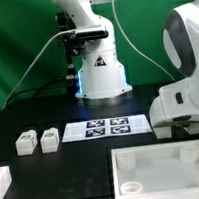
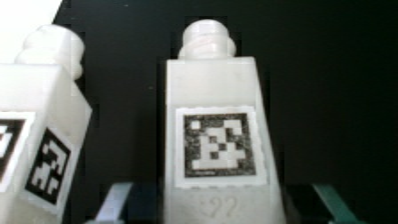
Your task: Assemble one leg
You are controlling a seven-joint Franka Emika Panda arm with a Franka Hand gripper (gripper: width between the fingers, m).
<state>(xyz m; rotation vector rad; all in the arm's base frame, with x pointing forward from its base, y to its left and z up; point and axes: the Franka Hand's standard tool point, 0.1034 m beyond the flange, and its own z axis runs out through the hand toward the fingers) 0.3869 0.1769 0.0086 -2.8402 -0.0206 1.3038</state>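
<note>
Straddling the leg (image 2: pixel 217 130) lying flat on the black table (image 2: pixel 125 60), our gripper (image 2: pixel 217 205) has its fingers (image 2: pixel 118 200) clamped on either side, so we risk a finger clipping the second leg (image 2: pixel 36 140) just beside it if we lift off-centre or skewed.

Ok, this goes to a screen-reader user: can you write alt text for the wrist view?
Close-up of a white leg with a black-and-white tag, held between the gripper's two fingers. A second tagged leg sits close beside it, cut off by the frame.
</note>
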